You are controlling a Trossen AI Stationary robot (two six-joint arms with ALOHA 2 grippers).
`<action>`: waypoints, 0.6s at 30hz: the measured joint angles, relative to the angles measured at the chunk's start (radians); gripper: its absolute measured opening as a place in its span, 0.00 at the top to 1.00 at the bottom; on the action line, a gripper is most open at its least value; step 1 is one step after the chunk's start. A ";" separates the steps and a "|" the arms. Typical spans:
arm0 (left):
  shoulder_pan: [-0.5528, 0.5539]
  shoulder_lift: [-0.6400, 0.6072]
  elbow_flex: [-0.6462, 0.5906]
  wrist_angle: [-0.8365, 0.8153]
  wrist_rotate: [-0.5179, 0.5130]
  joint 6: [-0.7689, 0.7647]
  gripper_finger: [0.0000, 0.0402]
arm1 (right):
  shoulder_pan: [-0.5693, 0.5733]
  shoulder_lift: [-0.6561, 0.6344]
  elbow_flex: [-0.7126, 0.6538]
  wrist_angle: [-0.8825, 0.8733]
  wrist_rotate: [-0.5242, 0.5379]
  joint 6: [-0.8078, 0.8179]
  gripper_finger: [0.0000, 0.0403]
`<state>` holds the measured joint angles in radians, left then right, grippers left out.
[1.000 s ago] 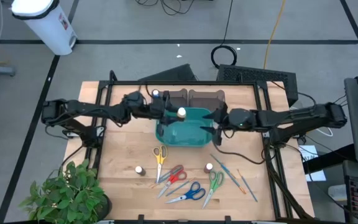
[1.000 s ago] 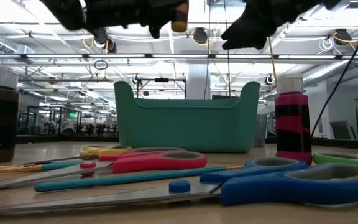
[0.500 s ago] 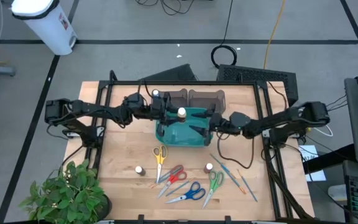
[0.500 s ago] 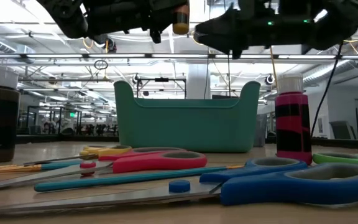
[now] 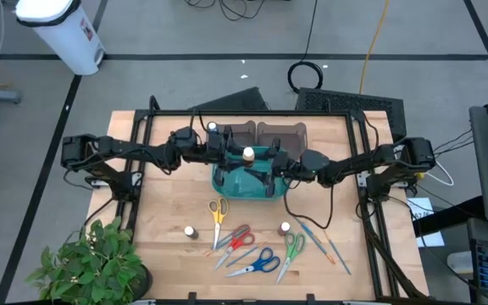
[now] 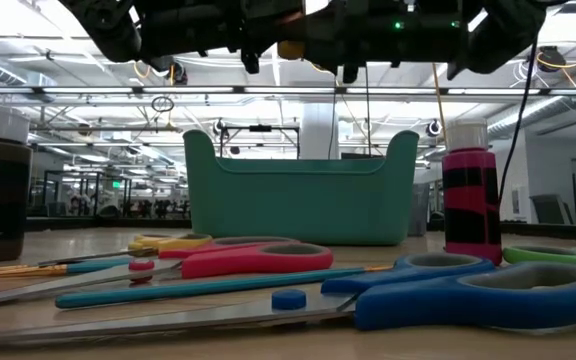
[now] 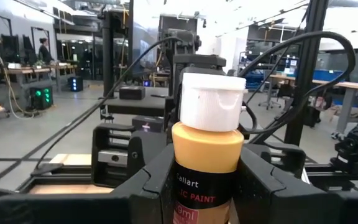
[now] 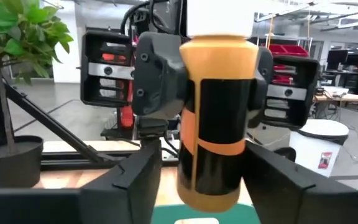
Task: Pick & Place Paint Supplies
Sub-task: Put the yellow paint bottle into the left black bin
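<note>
Amber bottle (image 5: 248, 154) clamped in left gripper (image 5: 242, 155) above bin (image 5: 227, 182). Right gripper (image 5: 271, 163) at 3 o'clock, fingers open either side. Could slip or tilt if released before right fingers close.

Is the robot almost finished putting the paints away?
Not nearly. The left gripper holds an amber bottle over the teal bin, with the open right gripper around it. Two bottles and the brushes lie on the table. I can see only part of the inside of the bin.
</note>
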<state>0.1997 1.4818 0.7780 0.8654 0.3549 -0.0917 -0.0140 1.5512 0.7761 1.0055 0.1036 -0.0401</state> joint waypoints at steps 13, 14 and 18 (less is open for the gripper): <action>0.020 -0.102 0.102 -0.329 -0.016 -0.161 0.34 | 0.004 0.002 -0.003 -0.138 -0.004 0.053 0.79; 0.021 -0.119 0.147 -0.450 -0.021 -0.136 0.30 | 0.004 0.001 -0.003 -0.142 -0.003 0.053 0.79; 0.006 -0.128 0.406 -0.993 -0.139 -0.018 0.20 | 0.002 0.000 -0.001 -0.184 0.004 0.060 0.78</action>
<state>0.2057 1.3543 1.1841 -0.1277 0.2160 -0.1096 -0.0116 1.5509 0.7750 0.8219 0.1072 0.0204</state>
